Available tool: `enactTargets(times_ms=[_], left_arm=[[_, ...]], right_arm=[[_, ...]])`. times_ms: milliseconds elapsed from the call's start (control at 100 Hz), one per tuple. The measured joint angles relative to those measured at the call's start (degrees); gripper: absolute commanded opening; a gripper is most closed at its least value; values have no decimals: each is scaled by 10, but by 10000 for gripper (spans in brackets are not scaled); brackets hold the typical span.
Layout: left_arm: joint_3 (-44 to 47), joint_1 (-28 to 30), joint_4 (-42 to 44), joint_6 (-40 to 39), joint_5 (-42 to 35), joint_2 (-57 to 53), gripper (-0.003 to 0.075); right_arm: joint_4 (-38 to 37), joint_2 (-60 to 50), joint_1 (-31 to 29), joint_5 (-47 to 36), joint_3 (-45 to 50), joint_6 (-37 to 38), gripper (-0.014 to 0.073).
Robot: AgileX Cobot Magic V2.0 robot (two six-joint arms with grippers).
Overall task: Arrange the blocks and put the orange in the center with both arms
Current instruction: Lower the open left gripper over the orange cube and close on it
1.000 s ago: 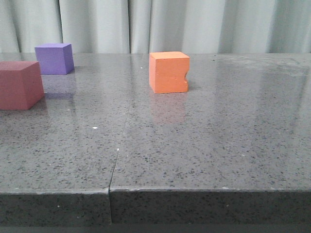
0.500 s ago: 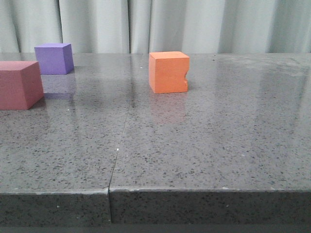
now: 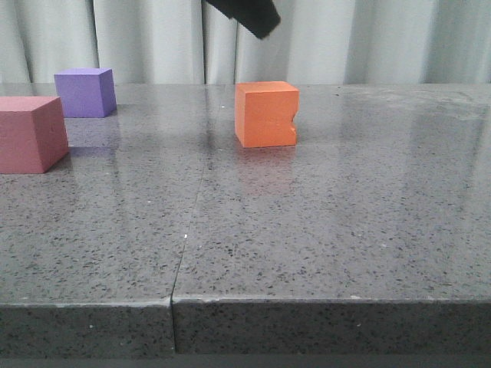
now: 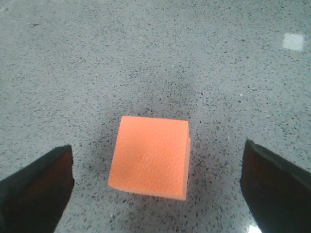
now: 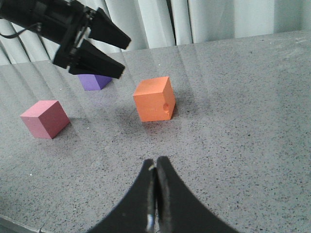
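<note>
Left gripper [image 4: 155,189] spread wide, hovering above orange cube [image 4: 150,156]; right gripper [image 5: 156,194] pressed together, empty. Cube sits mid-table, pink [image 3: 29,134] at its 9 o'clock. My worry: off-centre descent clips an edge, skews it.

the left gripper [image 5: 114,53] hangs in the air, black fingers [image 4: 36,187] spread wide (jaws parted); the right gripper [image 5: 155,167] points forward, fingers pressed together.
</note>
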Motion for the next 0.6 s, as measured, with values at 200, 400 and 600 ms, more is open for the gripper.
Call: enactTargets(times_ms=[200, 400, 600], left_arm=[[-8, -4, -3, -7, -8, 39, 655], [-9, -5, -6, -17, -22, 68, 654], [-9, -6, -7, -17, -23, 83, 654]], right_arm=[[0, 0, 0, 0, 0, 0, -55], [0, 0, 0, 0, 0, 0, -55], [0, 0, 0, 0, 0, 0, -55]])
